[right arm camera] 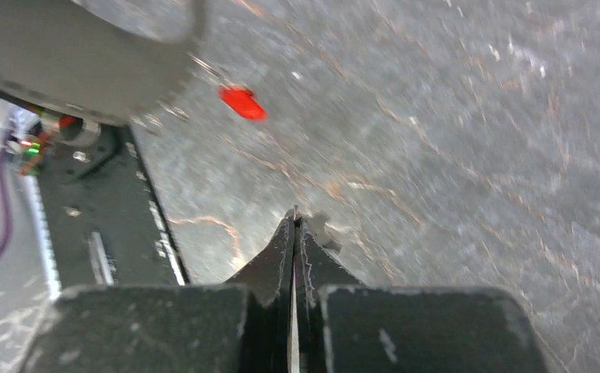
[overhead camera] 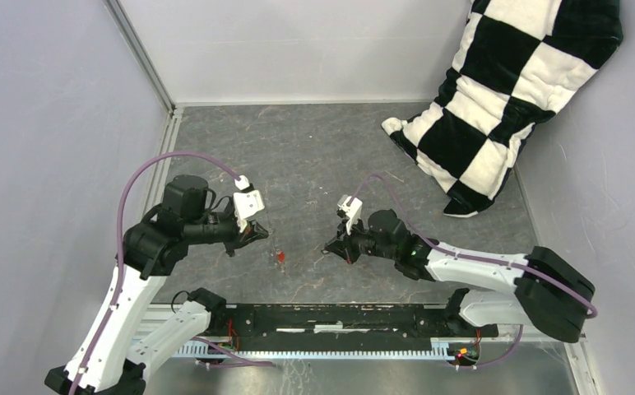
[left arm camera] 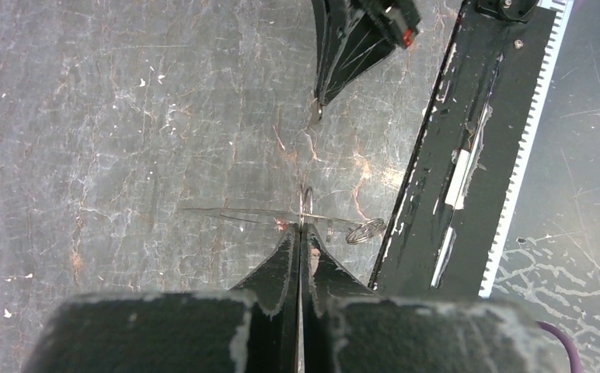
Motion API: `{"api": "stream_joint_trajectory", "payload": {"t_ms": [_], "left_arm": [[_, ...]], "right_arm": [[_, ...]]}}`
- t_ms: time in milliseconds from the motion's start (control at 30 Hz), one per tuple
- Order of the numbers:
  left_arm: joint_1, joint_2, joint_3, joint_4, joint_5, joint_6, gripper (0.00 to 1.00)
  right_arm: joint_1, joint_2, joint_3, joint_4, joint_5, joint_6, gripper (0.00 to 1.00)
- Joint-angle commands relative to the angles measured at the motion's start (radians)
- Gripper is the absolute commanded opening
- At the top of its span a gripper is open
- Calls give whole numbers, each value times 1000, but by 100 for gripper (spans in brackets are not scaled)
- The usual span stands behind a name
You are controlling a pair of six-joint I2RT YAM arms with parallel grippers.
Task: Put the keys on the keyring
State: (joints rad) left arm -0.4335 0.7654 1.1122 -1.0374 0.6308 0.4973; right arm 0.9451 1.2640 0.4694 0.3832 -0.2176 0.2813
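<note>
We hold the thin grey metal keyring (left arm camera: pixel 305 203) steady in the shut left pincer (left arm camera: pixel 301 233). The right pincer (right arm camera: pixel 294 219), apparently pinching a small grey key (right arm camera: pixel 322 231), should approach the ring's gap slowly.

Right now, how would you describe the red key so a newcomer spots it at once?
Find the dark marbled table, then the gap between the left end effector and the right end effector near its front edge. The red key hangs in the air there, nearer the left one. Beside those black fingers it is a tiny speck, the only bright red thing against the grey top.
</note>
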Motion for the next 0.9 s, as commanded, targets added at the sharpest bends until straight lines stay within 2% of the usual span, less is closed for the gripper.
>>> {"api": "stream_joint_trajectory", "payload": {"t_ms": [0, 167, 367, 567, 867], "left_arm": [[1, 11, -16, 56, 16, -53, 2], [1, 33, -16, 70, -3, -84, 2], [1, 23, -18, 68, -15, -101, 2], [1, 26, -20, 69, -17, -129, 2], [1, 28, -18, 69, -17, -137, 2]], "right_arm": [[77, -96, 148, -110, 47, -10, 0], [190, -103, 325, -238, 165, -43, 0], [239, -78, 462, -289, 240, -60, 0], [275, -29, 544, -322, 293, -67, 0], [301, 13, 580, -273, 317, -61, 0]]}}
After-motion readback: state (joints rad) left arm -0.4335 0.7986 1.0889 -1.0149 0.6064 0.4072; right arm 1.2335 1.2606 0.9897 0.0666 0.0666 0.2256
